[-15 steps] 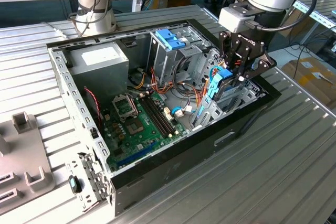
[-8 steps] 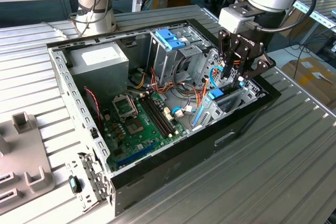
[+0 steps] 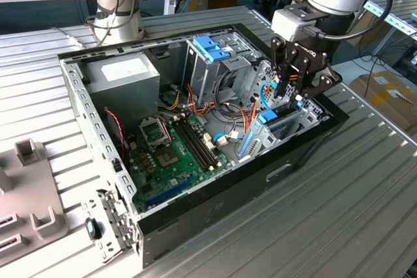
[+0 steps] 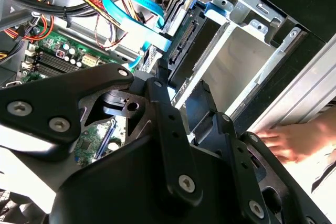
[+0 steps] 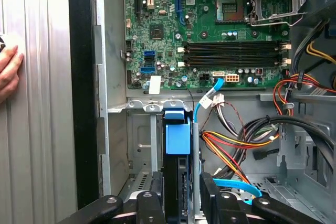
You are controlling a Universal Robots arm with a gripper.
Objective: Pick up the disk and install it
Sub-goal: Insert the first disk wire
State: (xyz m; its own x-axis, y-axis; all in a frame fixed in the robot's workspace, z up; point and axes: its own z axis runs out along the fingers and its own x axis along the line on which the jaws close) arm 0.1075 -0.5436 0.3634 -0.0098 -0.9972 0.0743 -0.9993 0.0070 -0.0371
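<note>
The disk (image 5: 177,139) stands on edge in the drive bay at the front corner of the open computer case (image 3: 215,193), its light-blue carrier end uppermost. In the exterior view the disk (image 3: 266,119) sits low in the bay toward the exterior view's right, with my gripper (image 3: 291,99) right over it. My gripper (image 5: 181,190) has one black finger on each flat side of the disk and is part open around it. In the second wrist view the disk (image 4: 185,39) shows its dark connector end just beyond my gripper (image 4: 186,97).
A metal drive cage with a darker blue bracket (image 3: 212,47) rises behind the bay. The green motherboard (image 5: 210,30), a blue data cable (image 4: 134,9) and orange-yellow power wires (image 5: 226,145) lie close by. A person's hand (image 5: 8,74) rests on the ribbed table outside the case wall.
</note>
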